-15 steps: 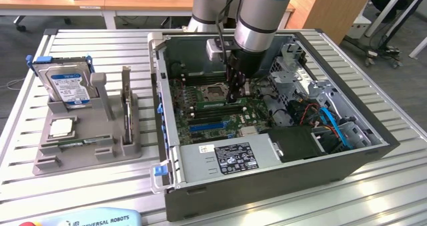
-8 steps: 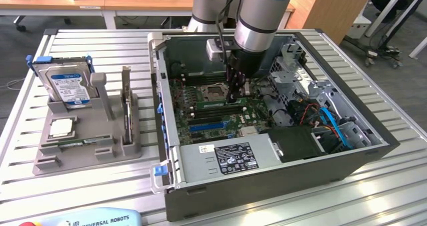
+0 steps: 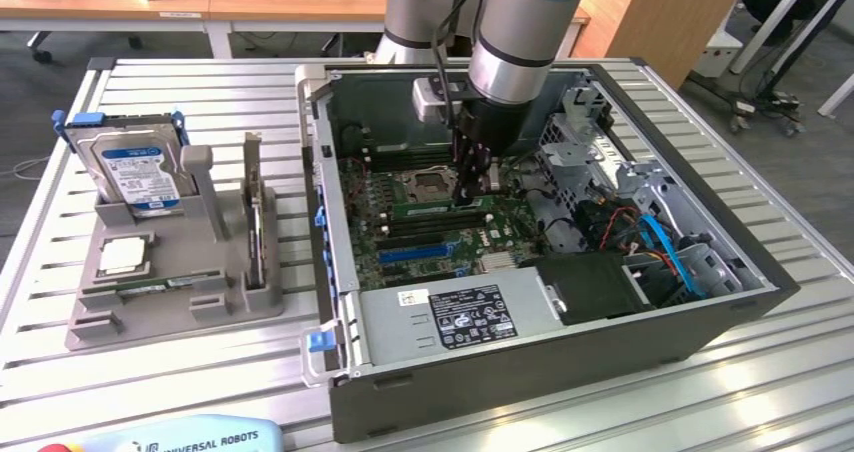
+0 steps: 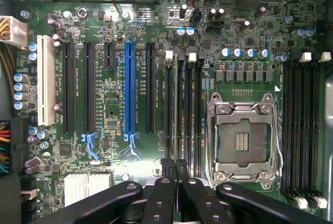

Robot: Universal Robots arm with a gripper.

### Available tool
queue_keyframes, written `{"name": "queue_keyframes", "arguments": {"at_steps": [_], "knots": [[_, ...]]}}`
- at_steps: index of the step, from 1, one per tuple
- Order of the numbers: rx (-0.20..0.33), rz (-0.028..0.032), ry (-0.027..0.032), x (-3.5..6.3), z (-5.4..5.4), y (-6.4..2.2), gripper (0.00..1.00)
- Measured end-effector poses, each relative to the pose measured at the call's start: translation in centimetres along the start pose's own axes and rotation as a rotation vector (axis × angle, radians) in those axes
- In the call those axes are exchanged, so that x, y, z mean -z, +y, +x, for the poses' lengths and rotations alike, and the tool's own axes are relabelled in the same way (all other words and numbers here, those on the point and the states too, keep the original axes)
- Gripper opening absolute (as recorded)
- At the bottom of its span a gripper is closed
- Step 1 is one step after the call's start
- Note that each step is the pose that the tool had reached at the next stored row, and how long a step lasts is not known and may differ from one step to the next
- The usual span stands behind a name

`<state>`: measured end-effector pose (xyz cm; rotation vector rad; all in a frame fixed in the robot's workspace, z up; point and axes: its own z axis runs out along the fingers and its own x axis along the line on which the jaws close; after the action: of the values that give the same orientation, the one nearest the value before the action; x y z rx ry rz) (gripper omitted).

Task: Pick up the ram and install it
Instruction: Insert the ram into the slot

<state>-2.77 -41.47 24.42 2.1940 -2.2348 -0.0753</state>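
We see arm [image 3: 531,32] entering from top of exterior view, last link near vertical. Wrist [image 3: 497,122] points straight down. Gripper [image 3: 474,194] hangs low, black fingers [image 4: 162,198] pressed together at tips, no gap we can discern.

Find the computer case [image 3: 534,382] on the table [image 3: 774,392] toward the exterior view's right, the parts holder [image 3: 174,317] beside it on the left, with the hard drive [image 3: 134,172] upright at the holder's back and the processor chip [image 3: 123,255] flat before it. Inside the case, see the power supply [image 3: 454,317] against the near wall and the gripper [image 3: 470,200] over the motherboard [image 3: 380,187], just beside the processor socket [image 3: 427,184].
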Motion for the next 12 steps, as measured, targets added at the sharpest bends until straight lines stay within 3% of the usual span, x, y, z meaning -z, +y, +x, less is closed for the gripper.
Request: {"name": "queue_keyframes", "arguments": {"at_steps": [12], "knots": [[0.004,-0.0001,0.0003,-0.08,0.05,0.0,0.11]]}}
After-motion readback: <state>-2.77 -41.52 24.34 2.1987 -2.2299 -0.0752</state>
